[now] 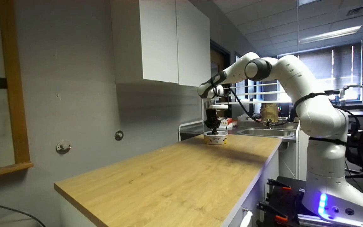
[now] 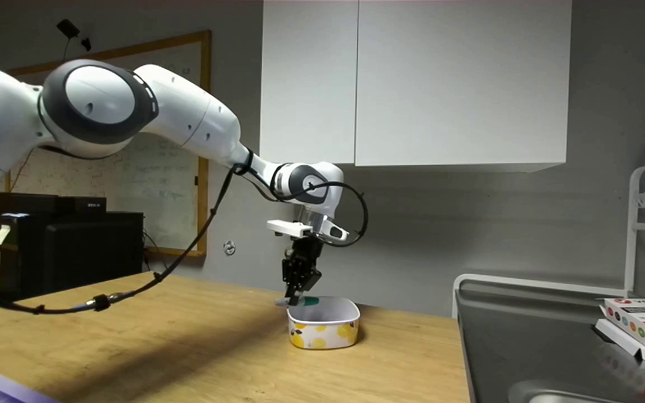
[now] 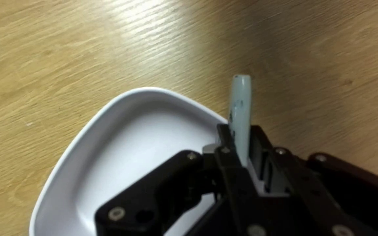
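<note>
Black two-finger gripper [image 3: 240, 139] is pointing down, pinching a slim grey-barrelled, green-ended marker [image 3: 241, 105]. Marker is sitting roughly level at the edge of a white rounded-square tub with yellow fruit print [image 2: 323, 337]: green end is showing against the tub's inside in an exterior view, grey end is sticking out past the rim in the wrist view. Can't tell whether marker is touching the rim. Tub is standing upright on the light wood-grain countertop [image 1: 169, 176], near the end by the stainless steel sink [image 1: 265, 132]. Red-and-white cardboard box [image 2: 640, 323] is lying beyond that end. White jointed arm [image 1: 307, 85] is arching over the countertop.
</note>
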Controlling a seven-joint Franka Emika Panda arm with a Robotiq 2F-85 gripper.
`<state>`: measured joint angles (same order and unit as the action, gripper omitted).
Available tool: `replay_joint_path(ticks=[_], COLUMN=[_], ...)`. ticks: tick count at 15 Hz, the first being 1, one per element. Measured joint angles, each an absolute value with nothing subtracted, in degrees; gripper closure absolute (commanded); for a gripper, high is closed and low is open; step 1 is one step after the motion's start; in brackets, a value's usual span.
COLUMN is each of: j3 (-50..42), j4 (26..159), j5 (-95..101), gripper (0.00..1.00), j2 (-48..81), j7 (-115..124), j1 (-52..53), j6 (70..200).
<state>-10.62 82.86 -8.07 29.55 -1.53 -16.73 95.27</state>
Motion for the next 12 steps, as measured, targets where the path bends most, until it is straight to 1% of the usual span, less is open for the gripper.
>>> replay_joint_path(ticks=[1,2,3,6,7,9,10,12], j3=[-10.62,-10.62,-10.62,-10.62,-10.62,-10.60,-10.57,-10.47], j4=[82.86,82.86,82.86,82.86,82.83,82.56,82.32,81.99], j5=[-8.26,-8.43,-8.56,-8.74,-8.74,-8.74,-8.74,-8.74], gripper=[0.57,0.56,0.50,0.28,0.19,0.05,0.01,0.00], j2=[29.70,29.84,29.97,30.16,30.16,30.16,30.13,29.72], j7=[-1.53,-1.53,-1.53,-1.53,-1.53,-1.55,-1.58,-1.61], j1=[-16.92,-17.10,-17.28,-17.64,-17.67,-17.65,-17.62,-17.50], j6=[95.27,95.25,95.21,95.05,94.92,94.34,93.98,93.51])
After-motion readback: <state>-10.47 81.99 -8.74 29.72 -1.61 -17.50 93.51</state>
